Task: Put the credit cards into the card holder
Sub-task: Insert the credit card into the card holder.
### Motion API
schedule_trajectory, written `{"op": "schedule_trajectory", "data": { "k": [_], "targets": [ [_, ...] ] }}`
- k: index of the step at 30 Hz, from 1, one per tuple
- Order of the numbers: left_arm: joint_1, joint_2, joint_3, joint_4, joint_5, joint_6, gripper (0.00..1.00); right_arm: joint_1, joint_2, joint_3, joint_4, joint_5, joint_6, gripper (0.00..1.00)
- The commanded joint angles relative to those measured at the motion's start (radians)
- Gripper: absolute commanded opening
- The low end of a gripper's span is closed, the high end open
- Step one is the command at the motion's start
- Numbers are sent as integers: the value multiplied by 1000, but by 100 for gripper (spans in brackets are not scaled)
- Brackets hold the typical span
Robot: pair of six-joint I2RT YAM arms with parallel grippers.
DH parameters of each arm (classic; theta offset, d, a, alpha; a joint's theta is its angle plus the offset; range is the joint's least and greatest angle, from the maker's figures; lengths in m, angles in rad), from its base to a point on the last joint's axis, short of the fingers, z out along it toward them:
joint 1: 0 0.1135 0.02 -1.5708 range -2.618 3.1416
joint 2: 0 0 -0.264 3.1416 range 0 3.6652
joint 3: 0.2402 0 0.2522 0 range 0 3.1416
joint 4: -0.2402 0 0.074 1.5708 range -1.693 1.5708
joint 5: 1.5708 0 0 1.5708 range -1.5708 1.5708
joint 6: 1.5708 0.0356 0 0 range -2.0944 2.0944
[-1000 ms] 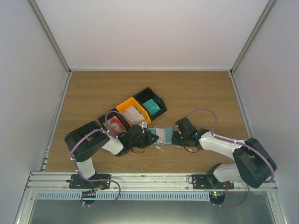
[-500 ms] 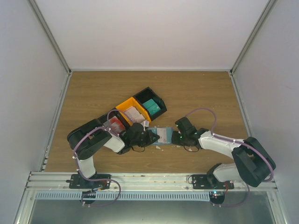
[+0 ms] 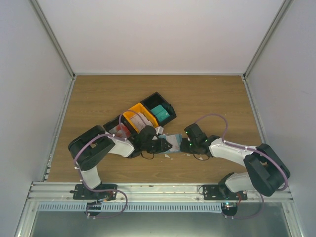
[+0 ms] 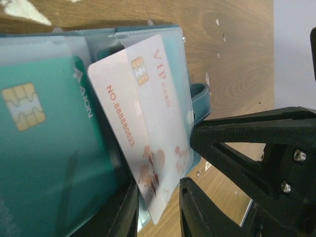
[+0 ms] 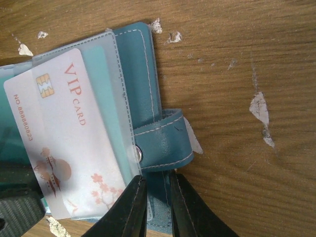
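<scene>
Opens the left pincer (image 4: pixel 158 207) at the card's near end, reaching farther right than a second ago. The card sits partway under the sleeve (image 5: pixel 116 98) of the holder (image 5: pixel 143 64), open on the bench (image 3: pixel 207 98). Clamps the holder's edge in the right pincer (image 5: pixel 154 190). Likely needs one more push to seat.

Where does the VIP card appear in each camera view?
Top external: VIP card, a small pale patch near the centre of the picture.
Left wrist: card in the middle, tilted, chip near the top.
Right wrist: card in the left half, partly under a clear sleeve.
Shared landmark: the teal holder beneath it.
</scene>
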Motion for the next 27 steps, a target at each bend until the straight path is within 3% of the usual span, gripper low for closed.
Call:
{"op": "schedule_trajectory", "data": {
  "k": [1,7,12,27],
  "targets": [
    [2,-68,29,-214,-62,98,30,16,36,-53,-110,-5,-6,16],
    [2,-121,61,-336,-82,146,41,15,25,-54,-112,4,-10,16],
    [1,-146,93,-393,-92,156,45,15,5,-60,-101,5,-11,16],
    [3,25,292,-578,-213,207,27,15,-6,-72,-74,1,-32,17]
  ]
}}
